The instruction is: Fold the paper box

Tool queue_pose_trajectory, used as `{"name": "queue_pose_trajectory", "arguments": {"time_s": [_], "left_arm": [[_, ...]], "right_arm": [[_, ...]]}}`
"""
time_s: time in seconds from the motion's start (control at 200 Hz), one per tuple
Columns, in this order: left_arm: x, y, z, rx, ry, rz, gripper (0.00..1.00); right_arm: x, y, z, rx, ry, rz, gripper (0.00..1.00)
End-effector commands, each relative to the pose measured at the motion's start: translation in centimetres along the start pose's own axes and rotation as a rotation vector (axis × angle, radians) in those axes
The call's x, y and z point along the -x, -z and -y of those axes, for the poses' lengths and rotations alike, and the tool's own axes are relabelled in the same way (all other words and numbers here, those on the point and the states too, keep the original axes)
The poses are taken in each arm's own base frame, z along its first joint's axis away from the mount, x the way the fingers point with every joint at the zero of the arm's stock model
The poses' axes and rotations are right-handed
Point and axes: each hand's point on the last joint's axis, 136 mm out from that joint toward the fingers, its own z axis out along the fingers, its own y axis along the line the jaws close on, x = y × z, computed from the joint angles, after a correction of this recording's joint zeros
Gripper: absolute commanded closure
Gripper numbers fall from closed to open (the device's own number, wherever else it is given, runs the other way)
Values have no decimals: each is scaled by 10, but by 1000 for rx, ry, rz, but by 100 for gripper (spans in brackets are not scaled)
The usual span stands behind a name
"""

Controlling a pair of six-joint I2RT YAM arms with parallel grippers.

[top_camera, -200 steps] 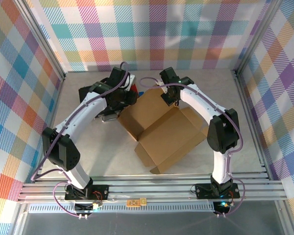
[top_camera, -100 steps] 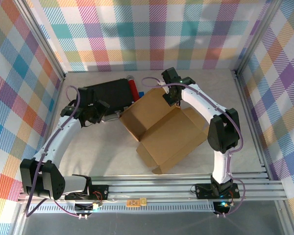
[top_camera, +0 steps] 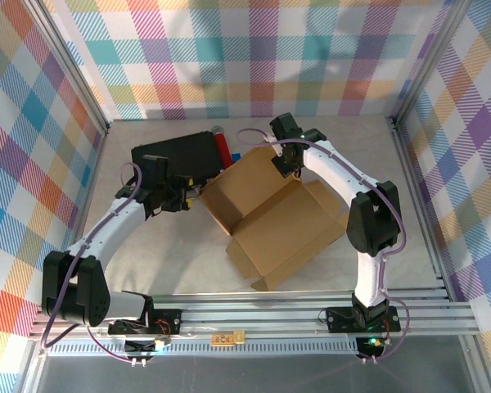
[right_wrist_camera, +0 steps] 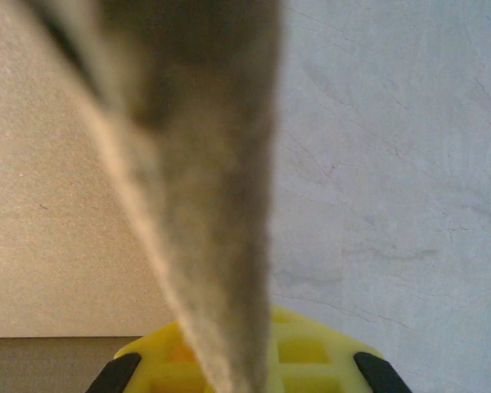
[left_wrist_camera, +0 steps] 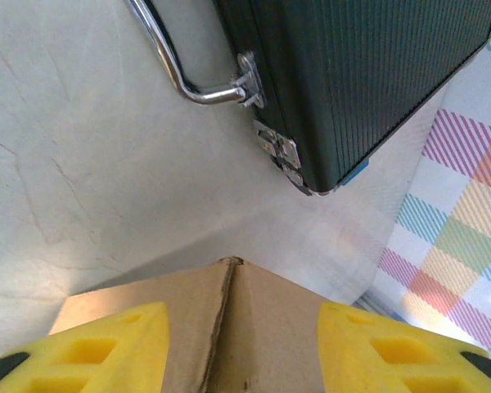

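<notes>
Swung the left arm out toward the left edge of the surface (top_camera: 168,254) and back in again, bringing the left tool (top_camera: 178,196) up against the left corner of the paper box (top_camera: 270,225). Left the right arm exactly where it was.

From the left wrist: yellow fingers (left_wrist_camera: 106,344) parted, with a creased cardboard corner (left_wrist_camera: 245,303) lying between them, unpinched. Released, then. Cannot tell about actual contact with the card. Over at the far corner of the box, keeps the right tool (top_camera: 285,164) clenched on a raised flap; from the right wrist, a blurred strip of card running down into the yellow fingers (right_wrist_camera: 311,352).

Reads as a fresh approach: probably lining up to catch the left wall while holding the far flap upright. Looks early in the fold, with the base flat, the near flaps spread toward the near edge, and only the far walls partly raised.

Finds the box in the middle of the surface, turned diagonally, closer to the right edge. Just beside its far-left corner, a black case (top_camera: 176,151) with a chrome handle (left_wrist_camera: 180,78) and a red cylinder (top_camera: 222,147) at its right end. Pale and faintly cracked underneath. Fenced by aluminium rails (top_camera: 270,315) along the near edge, with pastel plaid walls (top_camera: 270,57) on the other three sides.
</notes>
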Motion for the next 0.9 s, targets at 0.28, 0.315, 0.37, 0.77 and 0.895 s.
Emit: {"name": "queue_pose_trajectory", "arguments": {"time_s": [0.28,0.315,0.37,0.77,0.895], "left_arm": [[-23,-6,-6,6,54,-61,58],[-24,-6,-6,1,56,-64,60],[-26,-9,-6,5,55,-69,65],[-39,-13,-9,-7,18,-106,84],[-31,13,-14,69,-123,-40,58]], "right_arm": [[2,1,0,14,-42,3,100],[2,0,-1,15,-44,2,100],[2,0,-1,17,-50,3,100],[-4,-6,5,-30,-50,-27,100],[-9,-6,7,-37,2,-24,100]]}}
